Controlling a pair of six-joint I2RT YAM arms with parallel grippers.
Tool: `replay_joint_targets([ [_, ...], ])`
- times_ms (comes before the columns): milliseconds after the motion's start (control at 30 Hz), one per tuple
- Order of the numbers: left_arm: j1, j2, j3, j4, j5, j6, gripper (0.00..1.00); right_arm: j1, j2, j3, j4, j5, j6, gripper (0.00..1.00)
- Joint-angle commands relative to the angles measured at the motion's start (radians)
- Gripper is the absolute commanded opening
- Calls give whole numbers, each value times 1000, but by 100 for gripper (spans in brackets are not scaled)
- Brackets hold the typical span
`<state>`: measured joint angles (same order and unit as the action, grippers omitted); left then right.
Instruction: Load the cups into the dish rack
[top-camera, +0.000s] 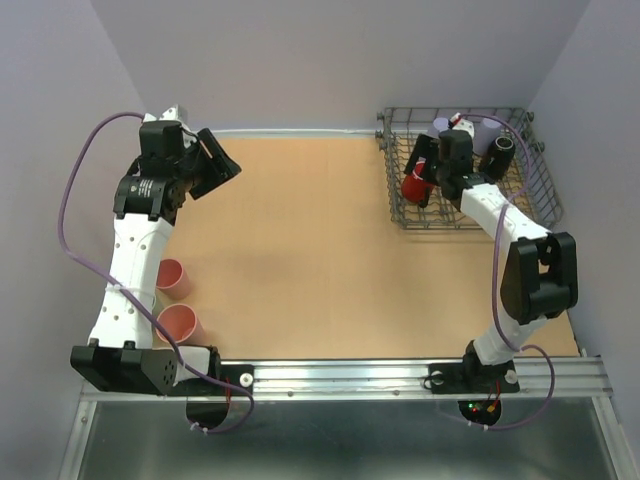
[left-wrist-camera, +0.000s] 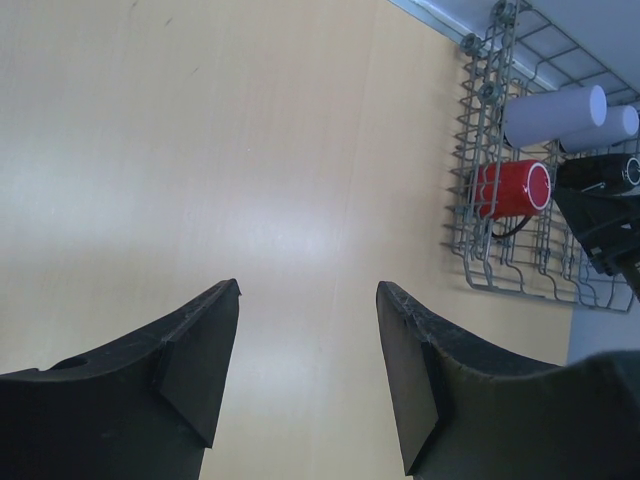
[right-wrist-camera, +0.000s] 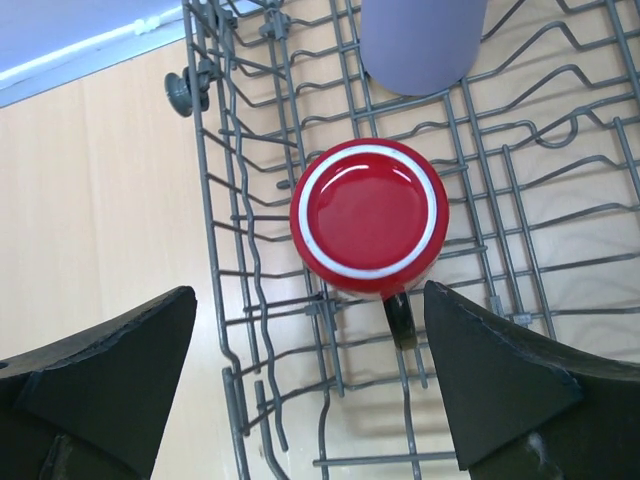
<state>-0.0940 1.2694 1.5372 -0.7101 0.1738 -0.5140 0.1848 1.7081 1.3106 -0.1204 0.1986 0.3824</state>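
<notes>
Right wrist: cup (right-wrist-camera: 369, 220) seemingly below end effector (right-wrist-camera: 309, 290)

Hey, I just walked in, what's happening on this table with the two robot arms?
The arms are loading cups into the dish rack. The right gripper hangs open over the red cup, which sits in the rack with lavender cups and a black cup. The left gripper is open and empty over the table. Two pink cups wait on the table near the left arm's base.

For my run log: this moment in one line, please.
right gripper: open above red cup in dish rack | left gripper: open, empty | two pink cups: on table
</notes>
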Motion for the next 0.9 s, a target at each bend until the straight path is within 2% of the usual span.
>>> replay_joint_targets([
  [0,5,-25,3,-9,-42,0,68,7,-85,-48,-16,-34,13,100],
  [267,13,15,63,-153,-221,26,68,7,-220,-85,-68,-60,35,100],
  [467,30,1,-69,-199,-302,0,68,10,-304,-44,-120,-180,139,100],
  [633,69,11,-146,-294,-528,-70,69,42,-347,-30,-127,-257,210,100],
  [867,155,-11,-176,-325,-619,-83,70,68,-363,-36,-174,-323,227,100],
])
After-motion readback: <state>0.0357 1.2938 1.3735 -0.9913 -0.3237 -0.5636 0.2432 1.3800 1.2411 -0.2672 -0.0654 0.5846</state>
